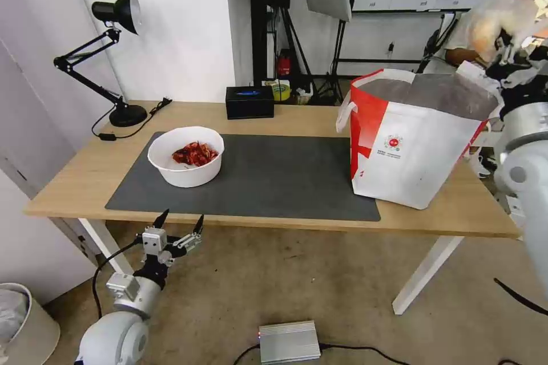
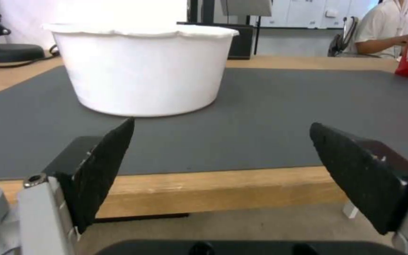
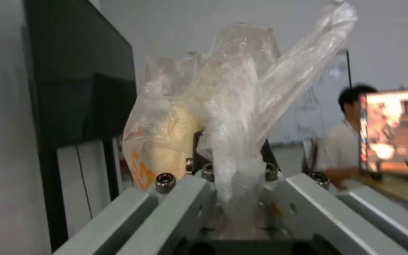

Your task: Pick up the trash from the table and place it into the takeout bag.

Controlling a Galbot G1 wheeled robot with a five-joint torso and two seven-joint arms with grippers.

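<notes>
From the head view we see the bowl [image 1: 186, 155] of red shells standing on the left part of the dark mat [image 1: 274, 179], which lies on the wood surface [image 1: 85, 174]. The tote [image 1: 414, 137] stands upright at the right end of the surface, its foil-lined mouth open. Our left gripper [image 1: 179, 221] hangs just below the front edge of the surface, near the bowl, fingers apart. Our right arm is raised at the far right beside the tote's rim, with crumpled clear plastic at its top. A black box [image 1: 249, 102] and a desk lamp [image 1: 111, 57] sit at the back.

In the left wrist view, the left gripper's [image 2: 223, 141] two dark fingers [image 2: 102, 166] spread wide, empty, facing the bowl [image 2: 142, 69] across the mat's front edge.

In the right wrist view, the right gripper [image 3: 234, 184] is clamped on the clear bag with bun [image 3: 213, 113], which stands up out of the fingers in the air.
</notes>
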